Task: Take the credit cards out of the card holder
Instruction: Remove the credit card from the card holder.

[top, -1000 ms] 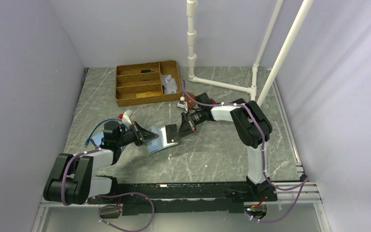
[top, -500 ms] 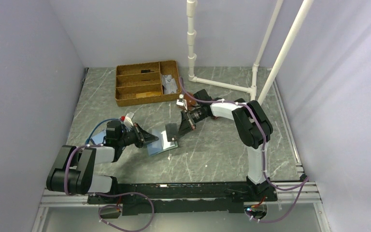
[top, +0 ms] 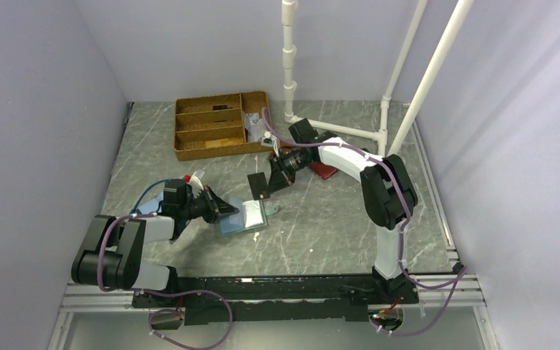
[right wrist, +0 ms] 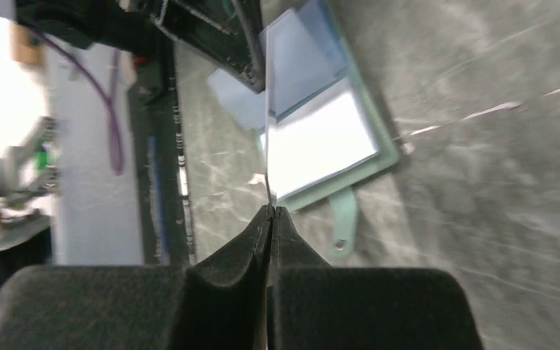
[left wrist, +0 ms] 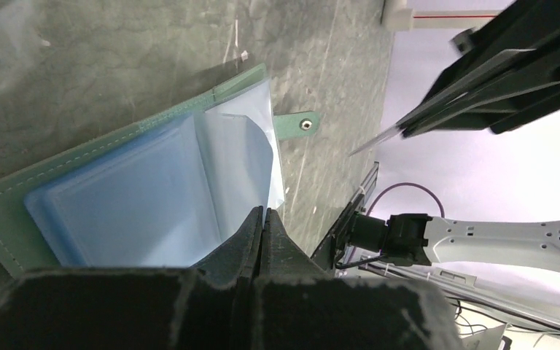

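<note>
On grey tabletop (top: 321, 226), left claw (left wrist: 262, 213) pinches card holder (left wrist: 117, 191); right claw (right wrist: 270, 209) clamps edge-on card (right wrist: 266, 109).

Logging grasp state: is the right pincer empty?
No, the right pincer is shut on a thin card, held clear of the card holder.

1 card holder (top: 242, 219) is on the table (top: 321, 226), with 1 credit card (top: 258, 185) outside it. 2 claws: left claw (top: 224, 211), right claw (top: 270, 186). 1 wicker tray (top: 215, 153) with 4 compartments. 1 red wallet (top: 327, 172).
</note>
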You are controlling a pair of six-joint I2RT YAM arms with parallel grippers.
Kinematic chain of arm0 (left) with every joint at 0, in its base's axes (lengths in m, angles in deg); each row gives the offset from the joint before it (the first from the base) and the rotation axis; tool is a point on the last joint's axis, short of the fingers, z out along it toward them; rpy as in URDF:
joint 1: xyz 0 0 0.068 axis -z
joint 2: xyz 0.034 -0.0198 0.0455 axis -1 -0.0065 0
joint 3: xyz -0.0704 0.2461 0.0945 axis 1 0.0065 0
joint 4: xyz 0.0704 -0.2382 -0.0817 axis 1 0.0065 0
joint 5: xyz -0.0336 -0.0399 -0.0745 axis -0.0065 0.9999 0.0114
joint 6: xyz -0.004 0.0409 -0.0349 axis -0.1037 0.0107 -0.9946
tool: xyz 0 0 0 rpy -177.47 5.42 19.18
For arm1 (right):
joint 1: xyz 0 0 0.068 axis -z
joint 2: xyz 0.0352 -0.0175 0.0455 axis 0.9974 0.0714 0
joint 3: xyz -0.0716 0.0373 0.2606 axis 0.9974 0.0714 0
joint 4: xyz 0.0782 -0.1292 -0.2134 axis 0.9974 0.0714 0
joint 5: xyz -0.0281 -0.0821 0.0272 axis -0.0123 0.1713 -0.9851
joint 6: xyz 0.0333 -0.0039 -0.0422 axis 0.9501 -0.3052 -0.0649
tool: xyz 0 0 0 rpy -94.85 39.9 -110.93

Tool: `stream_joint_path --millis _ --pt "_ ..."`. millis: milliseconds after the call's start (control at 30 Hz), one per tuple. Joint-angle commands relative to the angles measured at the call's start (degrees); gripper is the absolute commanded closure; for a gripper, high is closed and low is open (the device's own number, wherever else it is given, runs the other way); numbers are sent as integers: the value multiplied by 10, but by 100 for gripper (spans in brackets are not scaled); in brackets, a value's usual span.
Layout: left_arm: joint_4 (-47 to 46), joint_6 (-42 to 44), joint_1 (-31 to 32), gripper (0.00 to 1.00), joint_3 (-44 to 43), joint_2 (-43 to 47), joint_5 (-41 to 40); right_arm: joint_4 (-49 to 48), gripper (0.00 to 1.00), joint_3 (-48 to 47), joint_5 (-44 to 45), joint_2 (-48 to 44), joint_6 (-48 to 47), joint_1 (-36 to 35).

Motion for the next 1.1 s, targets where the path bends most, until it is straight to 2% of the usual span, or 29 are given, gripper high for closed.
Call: stream_joint_path --millis 0,167,267,367,433,533,700,767,867,933,1000,1067 --pt "8 26 5 100 -23 -14 -6 43 100 -87 115 -28 -74 -6" --pt "14 29 6 100 -23 -11 -9 92 100 -250 200 44 -99 -6" --pt "31 36 7 100 -24 -1 -16 128 100 -392 230 106 -101 -6" --pt "48 45 7 100 -29 4 -19 161 100 -515 228 174 -92 -3" --pt "56 54 7 100 -35 4 -19 166 100 -551 213 191 -76 -2" --pt "58 65 7 98 -41 -4 -13 138 100 -507 181 169 -50 -3" --pt "33 64 9 97 -43 -45 4 116 100 -360 123 86 -31 -3" --pt "60 73 13 97 -49 -46 -9 113 100 -296 107 48 -35 -3" --pt "158 96 23 94 -72 -14 -66 105 100 -210 89 -2 -47 -3" --pt "231 108 27 85 -87 21 -128 99 100 -161 75 -24 -52 -4" --pt "277 114 28 72 -95 59 -162 93 100 -123 56 -37 -52 -5" --pt "313 120 28 64 -99 98 -179 85 100 -93 42 -46 -52 -5"
